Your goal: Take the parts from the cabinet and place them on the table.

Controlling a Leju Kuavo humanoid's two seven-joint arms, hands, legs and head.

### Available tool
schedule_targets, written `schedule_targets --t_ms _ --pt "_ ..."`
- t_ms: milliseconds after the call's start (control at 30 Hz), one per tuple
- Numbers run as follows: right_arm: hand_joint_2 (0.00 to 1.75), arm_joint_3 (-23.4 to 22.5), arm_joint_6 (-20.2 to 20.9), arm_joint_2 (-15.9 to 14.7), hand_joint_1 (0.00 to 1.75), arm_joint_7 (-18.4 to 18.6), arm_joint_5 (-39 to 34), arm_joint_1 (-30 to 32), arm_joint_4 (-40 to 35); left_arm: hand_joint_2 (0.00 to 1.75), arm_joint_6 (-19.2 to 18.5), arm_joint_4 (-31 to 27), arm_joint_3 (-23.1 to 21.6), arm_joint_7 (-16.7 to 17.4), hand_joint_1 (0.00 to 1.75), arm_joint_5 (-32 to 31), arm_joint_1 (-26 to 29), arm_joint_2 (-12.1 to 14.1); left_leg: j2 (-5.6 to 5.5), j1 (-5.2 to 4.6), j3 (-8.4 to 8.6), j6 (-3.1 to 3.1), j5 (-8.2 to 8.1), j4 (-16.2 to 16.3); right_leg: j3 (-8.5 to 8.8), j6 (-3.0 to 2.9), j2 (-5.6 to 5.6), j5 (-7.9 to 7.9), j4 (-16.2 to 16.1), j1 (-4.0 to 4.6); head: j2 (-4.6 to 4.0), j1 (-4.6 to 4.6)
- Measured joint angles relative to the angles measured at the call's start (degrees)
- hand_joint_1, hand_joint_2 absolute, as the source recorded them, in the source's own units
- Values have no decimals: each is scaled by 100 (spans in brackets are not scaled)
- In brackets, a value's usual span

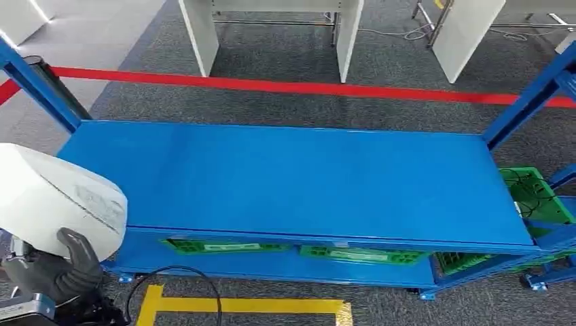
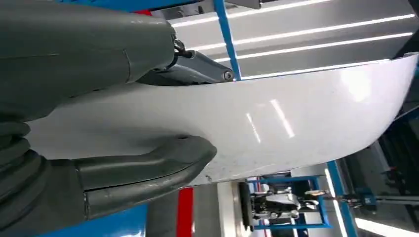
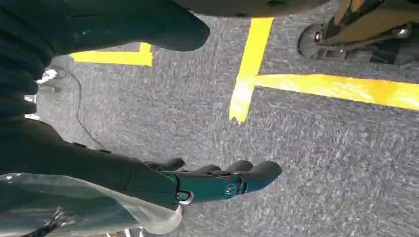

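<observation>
Blue metal fills the head view: a long flat table (image 1: 306, 180) with a bare, glossy top, standing on grey carpet (image 1: 272, 102). Slanted blue posts (image 1: 41, 88) rise at its far corners. Under the top, green crates (image 1: 224, 246) sit on a lower shelf, and another green crate (image 1: 533, 193) with dark wires in it stands just past the table's right end.

At the lower left of the head view, the left hand (image 1: 51, 272) grips a large white part (image 1: 54, 200). The part is smooth and curved, like a moulded shell, and it is held up in the air beside the table's left end, overlapping the near left corner in the picture; it does not rest on the top. In the left wrist view the thick grey thumb (image 2: 148, 165) presses on one face of the white part and the darker fingers (image 2: 197, 69) clamp the other side, so the hold is firm across its edge.

The right hand (image 3: 217, 180) hangs low over the carpet in the right wrist view. Its fingers are stretched out straight, close side by side, and they hold nothing.

A red barrier belt is strung above the floor beyond the table, and yellow tape (image 1: 244, 305) marks the carpet in front of it. A thin black cable (image 1: 173, 278) hangs in a loop in front of the yellow tape. White furniture legs (image 1: 204, 34) stand beyond the red belt.
</observation>
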Motion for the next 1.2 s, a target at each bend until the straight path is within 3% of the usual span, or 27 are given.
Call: schedule_targets --t_ms 100,133,167,200,267,300,333,400,467,500,533,600,633,667,700,767,800,833,867,933,967,1000,1033,1100,1133,1167,1200 --pt "175 -33 0 0 0 0 0 -1 0 175 -2 0 -9 0 175 0 -1 -22 17 -32 -99 85 65 8 -480 15 -2 -728 1253 8 0 18" --pt "175 -37 0 0 0 0 0 3 0 175 -2 0 -9 0 175 2 0 -24 19 -50 -140 95 94 13 -589 14 -1 -836 1577 15 0 20" --pt "175 -42 0 0 0 2 0 4 0 175 0 0 -9 0 175 2 2 -24 19 -67 -174 99 121 16 -548 3 -2 -775 1593 22 0 18" --pt "175 -44 0 0 0 2 0 4 0 175 -2 0 -9 0 175 2 1 -26 18 -80 -197 100 144 17 -378 -21 -2 -610 1354 31 0 18" --pt "175 -50 0 0 0 0 4 -6 0 175 0 0 -13 0 175 2 2 -28 9 -104 -230 80 187 18 261 -95 -1 -189 323 55 0 18" --pt "175 -50 0 0 0 -2 9 -21 0 175 -2 0 -18 0 175 2 2 -29 10 -101 -233 59 203 30 549 -151 -1 -167 -155 80 0 15" --pt "175 -52 0 0 0 -7 11 -32 0 175 -2 0 -18 0 175 2 1 -29 9 -128 -260 26 228 41 674 -136 -6 -169 -268 87 0 9" --pt "175 -52 0 4 0 -22 29 -25 0 175 0 0 -24 2 175 -7 -1 -33 17 -110 -268 -48 289 38 543 -138 9 -133 -272 113 0 16" --pt "175 -57 0 11 0 -24 31 -12 0 175 0 0 -22 2 175 -9 0 -33 4 -124 -280 -120 363 15 489 -217 -12 -35 -331 84 0 20" --pt "175 -59 -2 28 0 -24 37 -15 2 175 0 0 -22 2 175 -13 13 -31 -4 -102 -333 -151 193 93 459 -259 -45 21 -345 62 0 13" --pt "175 -59 -11 28 0 -28 37 -24 0 175 0 0 -22 4 175 -20 13 -31 -3 -89 -412 -190 -139 350 394 -300 -47 68 -346 59 0 -15" --pt "175 -59 -13 33 0 -39 50 -22 2 175 0 0 -22 20 175 -39 12 -29 0 -48 -633 -257 -785 1234 331 -308 -68 165 -340 63 0 -22" --pt "175 -61 -15 33 0 -39 57 -18 2 175 0 2 -22 22 175 -55 14 -24 0 -39 -704 -279 -948 1621 262 -304 -77 220 -328 63 0 -26" --pt "175 -66 -15 33 0 -44 68 -15 2 175 0 2 -22 22 175 -68 14 -24 1 -27 -670 -293 -931 1742 196 -298 -84 264 -320 63 0 -26" --pt "175 -70 -15 33 0 -48 77 -16 2 175 -2 0 -20 22 175 -77 14 -22 1 -12 -512 -304 -810 1621 135 -289 -88 302 -305 62 0 -26" --pt "175 -77 -15 42 0 -55 87 -20 2 175 0 0 -20 22 175 -105 10 -24 4 12 149 -297 -390 611 30 -254 -87 354 -261 56 0 -26" --pt "175 -79 -15 48 0 -57 98 -23 2 175 0 0 -20 22 175 -112 2 -24 4 18 469 -287 -293 89 2 -228 -83 378 -232 56 0 -28" --pt "175 -81 -17 48 0 -63 101 -27 2 175 0 0 -20 24 175 -114 -7 -24 -2 -11 619 -253 -404 -178 -44 -185 -77 407 -212 83 0 -28" --pt "175 -81 -20 48 0 -66 107 -28 2 175 0 0 -18 26 175 -120 -1 -29 -10 -23 572 -191 -355 -161 -52 -154 -79 447 -217 82 0 -15" --pt "175 -83 -28 48 0 -68 116 -28 2 175 0 0 -9 28 175 -129 5 -29 -10 -51 496 -131 -321 -134 -65 -76 -79 531 -233 67 0 -11" --pt "175 -85 -28 48 0 -68 125 -22 2 175 0 0 -9 28 175 -133 3 -31 -4 -41 475 -58 -270 -170 -73 -29 -74 563 -236 69 0 -22" --pt "175 -90 -31 48 0 -68 129 -16 2 175 0 0 -9 28 175 -147 -5 -35 36 -18 439 5 -201 -195 -107 -9 -42 441 -167 45 0 -13" --pt "175 -90 -31 48 0 -68 129 -16 2 175 0 0 -9 28 175 -151 -3 -39 38 -22 365 64 -144 -195 -238 4 -35 116 46 51 0 -2" --pt "175 -90 -31 48 0 -68 129 -23 2 175 -2 0 -11 31 175 -162 1 -44 45 -43 209 108 -27 -186 -478 17 -26 -531 889 51 0 7" --pt "175 -90 -31 48 0 -68 131 -25 2 175 -2 0 -9 31 175 -162 -1 -44 46 -59 116 116 43 -179 -570 23 -26 -719 1300 52 0 2" --pt "175 -90 -31 48 0 -68 131 -23 2 175 -2 0 -11 33 175 -164 3 -46 46 -73 22 118 109 -167 -574 19 -27 -710 1525 52 0 2" --pt "175 -90 -31 48 0 -68 131 -23 2 175 -2 0 -11 37 175 -171 2 -46 46 -87 -70 114 165 -150 -460 4 -27 -537 1504 54 0 4"
